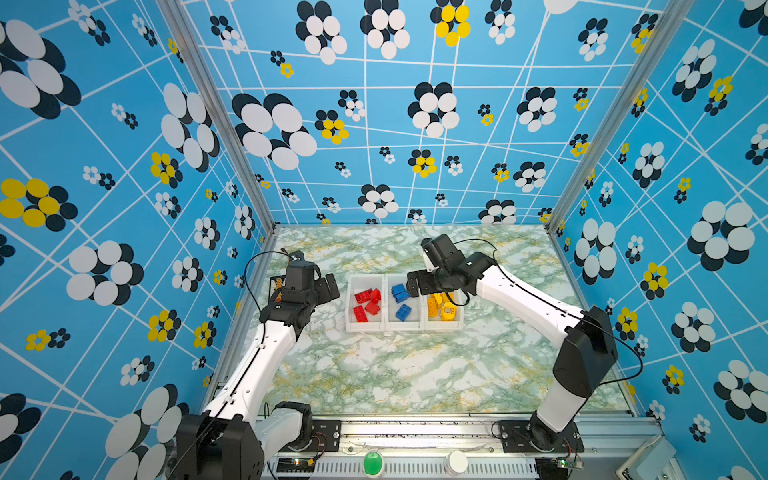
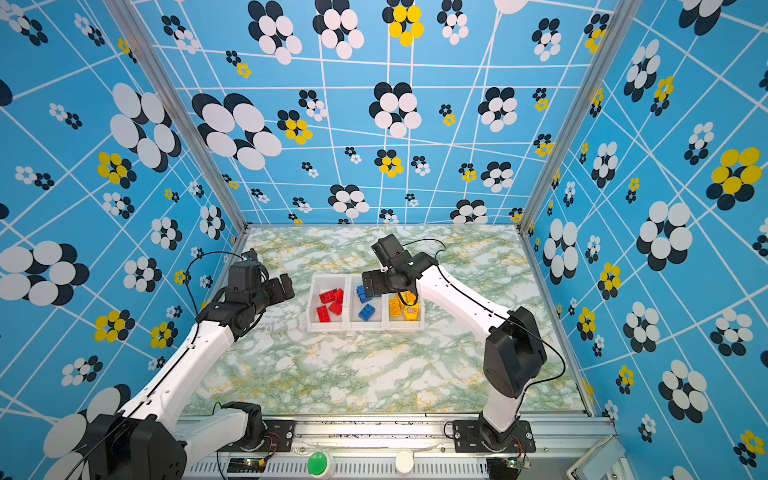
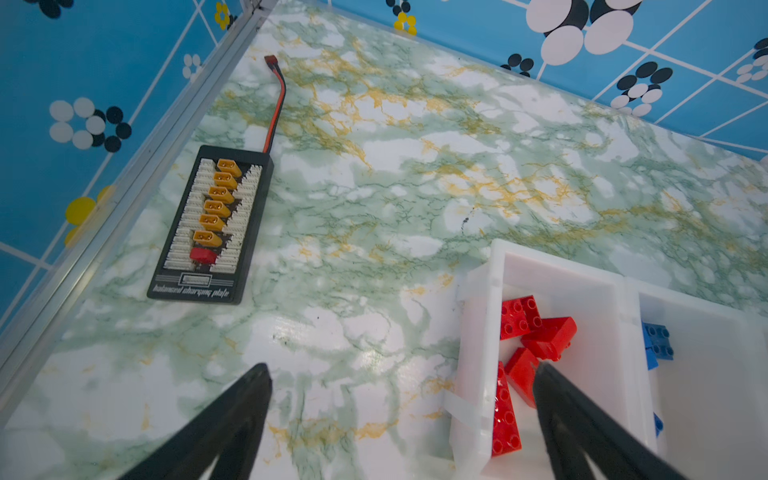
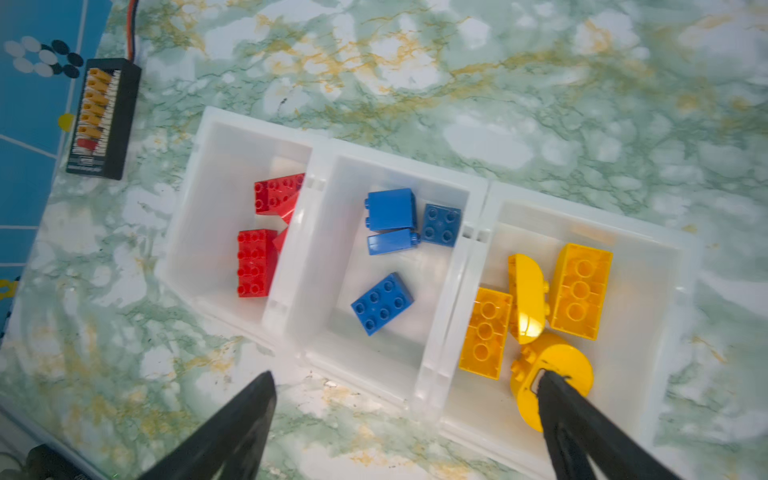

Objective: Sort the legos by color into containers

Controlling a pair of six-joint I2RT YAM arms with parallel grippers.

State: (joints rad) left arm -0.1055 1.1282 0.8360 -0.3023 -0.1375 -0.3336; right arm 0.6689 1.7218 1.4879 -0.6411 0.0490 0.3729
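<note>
Three joined bins (image 1: 405, 328) sit mid-frame in both top views: red bricks (image 1: 366, 304) leftmost, blue bricks (image 1: 401, 300) in the middle, yellow bricks (image 1: 441, 308) rightmost. The left pincer (image 3: 401, 368), just left of the red bin, and the right pincer (image 4: 405, 374), above where blue and yellow bins meet, both gape wide and empty. No loose brick shows on the table (image 1: 415, 374), so sorting looks finished; next, likely, draw both up and clear.
</note>
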